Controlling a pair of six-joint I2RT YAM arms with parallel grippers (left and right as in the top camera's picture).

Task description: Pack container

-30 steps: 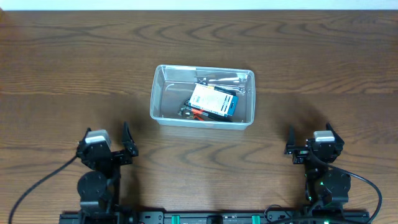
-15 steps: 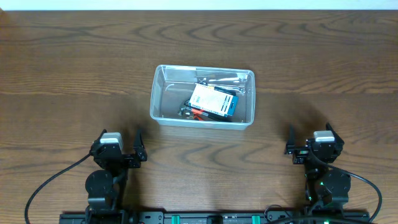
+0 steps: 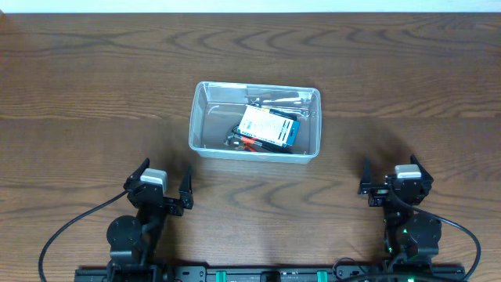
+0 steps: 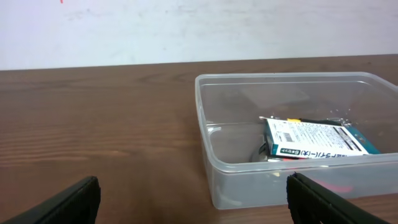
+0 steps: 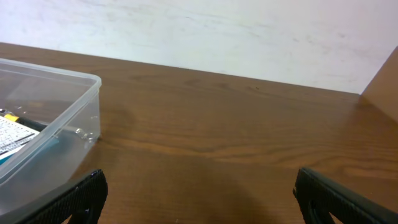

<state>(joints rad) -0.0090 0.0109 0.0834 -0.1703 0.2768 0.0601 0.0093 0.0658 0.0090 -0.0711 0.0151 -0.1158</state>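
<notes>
left gripper (image 3: 165, 169) has shifted right along the near table edge vs a second ago; right gripper (image 3: 389, 167) hasn't moved. Both jaws are spread wide and hold nothing. The clear rectangular plastic container (image 3: 193, 125) sits mid-table on the dark wooden table (image 3: 94, 94), ahead of both arms and well apart from them. Inside, in its right half, a blue-and-white cardboard box (image 3: 268, 128) lies over small tools too dim to identify.
</notes>
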